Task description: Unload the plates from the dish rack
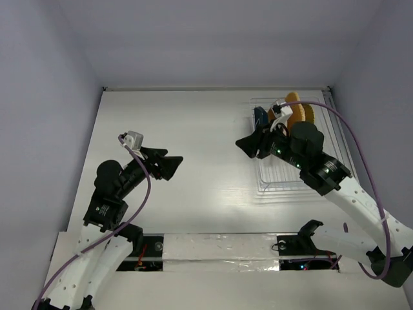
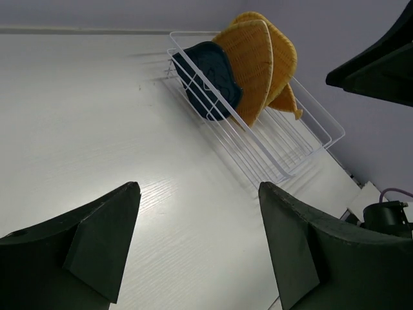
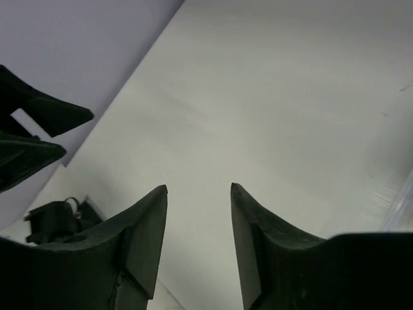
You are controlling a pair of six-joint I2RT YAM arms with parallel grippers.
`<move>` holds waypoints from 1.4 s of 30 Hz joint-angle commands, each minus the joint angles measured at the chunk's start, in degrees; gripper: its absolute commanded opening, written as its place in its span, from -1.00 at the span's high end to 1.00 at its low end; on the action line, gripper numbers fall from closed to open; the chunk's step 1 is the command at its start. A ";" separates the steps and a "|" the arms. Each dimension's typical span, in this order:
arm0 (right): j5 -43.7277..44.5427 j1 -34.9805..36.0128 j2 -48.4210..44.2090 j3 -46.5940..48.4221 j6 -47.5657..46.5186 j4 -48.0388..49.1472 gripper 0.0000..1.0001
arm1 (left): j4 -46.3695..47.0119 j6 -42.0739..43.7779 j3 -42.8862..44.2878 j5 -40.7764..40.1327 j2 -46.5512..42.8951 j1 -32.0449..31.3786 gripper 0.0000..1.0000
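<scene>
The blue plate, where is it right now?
From above, the blue plate stands in the white dish rack on the far right side of the table, just left of the orange-yellow plates.

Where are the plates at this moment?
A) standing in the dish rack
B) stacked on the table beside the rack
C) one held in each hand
A: the dark blue plate and the orange-yellow plates stand on edge in the dish rack, as the left wrist view shows.

Plates [image 2: 248, 64] in dish rack [image 2: 279, 152], far right
</scene>
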 commanded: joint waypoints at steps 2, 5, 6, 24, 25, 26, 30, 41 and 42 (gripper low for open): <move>9.55 1.33 0.19 4.99 -2.74 0.56 -0.09 | 1.02 1.24 2.81 0.16 -0.12 0.37 -0.43; 14.99 1.33 0.89 5.69 -3.70 -1.54 0.26 | 0.84 1.42 2.73 -0.10 -0.29 0.37 -0.34; 17.09 1.33 1.24 6.30 -3.97 -3.38 0.73 | 0.93 1.33 2.73 0.07 -0.38 0.37 -0.27; 52.71 -0.07 30.66 23.96 -12.05 -13.50 0.64 | -1.88 1.15 3.08 -7.04 -0.82 0.37 0.63; 52.71 -0.60 32.08 24.93 -12.75 -13.68 0.48 | -1.97 1.15 3.08 -7.31 -1.00 0.37 0.55; 52.71 -1.12 33.31 26.42 -12.76 -13.59 0.34 | -2.06 1.33 3.16 -7.57 -1.17 0.37 0.41; 54.37 -3.33 39.20 31.07 -14.69 -15.77 -0.10 | -2.67 1.77 3.34 -8.72 -1.96 0.37 0.21; 58.16 -8.07 53.97 38.91 -17.59 -18.07 -0.13 | -3.02 2.29 3.52 -8.63 -2.84 -0.25 0.09; 57.98 -8.59 54.50 39.26 -17.59 -18.42 -0.13 | -3.02 2.29 3.52 -8.63 -2.93 -0.25 0.09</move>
